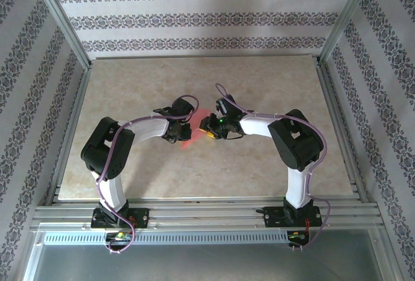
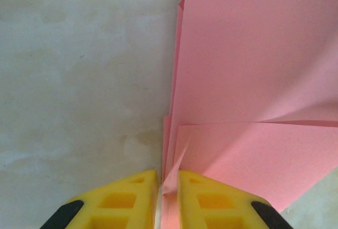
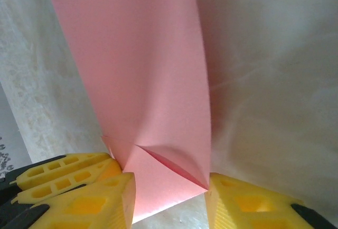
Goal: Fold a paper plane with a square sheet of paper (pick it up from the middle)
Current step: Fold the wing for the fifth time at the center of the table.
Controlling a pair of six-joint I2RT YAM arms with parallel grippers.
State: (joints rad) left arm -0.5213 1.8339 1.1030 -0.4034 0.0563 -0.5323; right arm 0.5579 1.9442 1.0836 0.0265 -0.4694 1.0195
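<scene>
The square sheet of paper, salmon-pink and partly folded with layered flaps, is held above the table's middle between both arms. My left gripper is shut on a folded edge of the paper, with thin layers pinched between its yellow fingers. My right gripper stands open around a folded corner of the paper. That corner spans the gap and touches both of its fingers. A small flap there bulges open. The left gripper's yellow fingers sit just left of the right one.
The beige marble-patterned table lies beneath, walled by patterned panels and aluminium posts. Both arms bend inward from their bases at the near rail, with free room all round them.
</scene>
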